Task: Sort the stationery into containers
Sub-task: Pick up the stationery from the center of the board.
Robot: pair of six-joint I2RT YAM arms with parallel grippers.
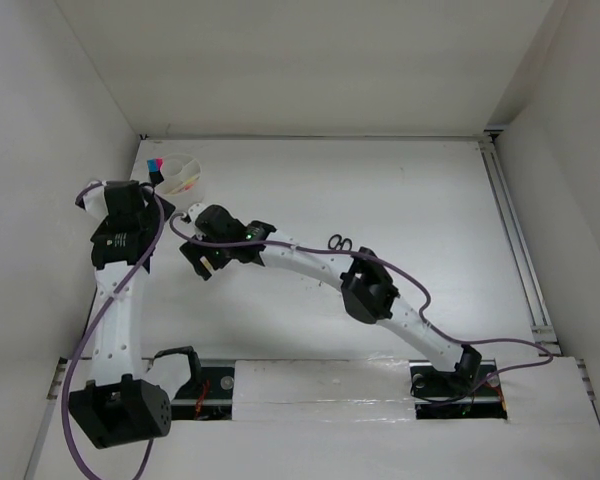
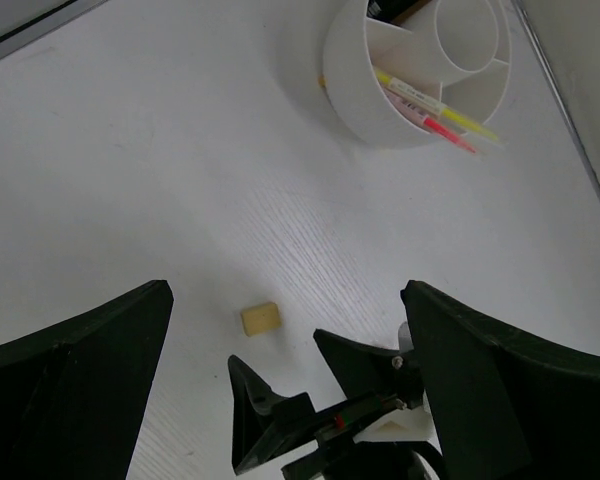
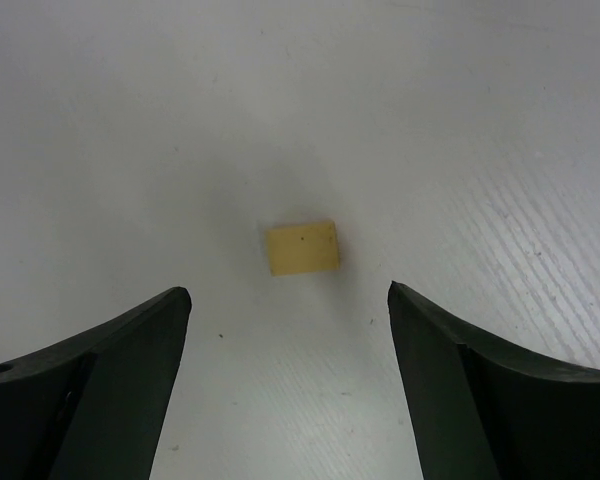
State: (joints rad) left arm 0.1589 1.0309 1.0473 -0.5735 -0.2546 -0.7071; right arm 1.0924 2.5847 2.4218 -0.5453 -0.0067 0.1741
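Now the right gripper hovers over the eraser, jaws wide
Eraser lies flat on the table, clear of both fingers; left gripper also gapes, empty, near the cup holding pens

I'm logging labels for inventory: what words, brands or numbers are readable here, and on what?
Nothing is legible.
Dark print on the pale pen with yellow ends, in the round white plastic divided cup: too small to read.
White mark on the left arm's black wrist housing: too blurred.
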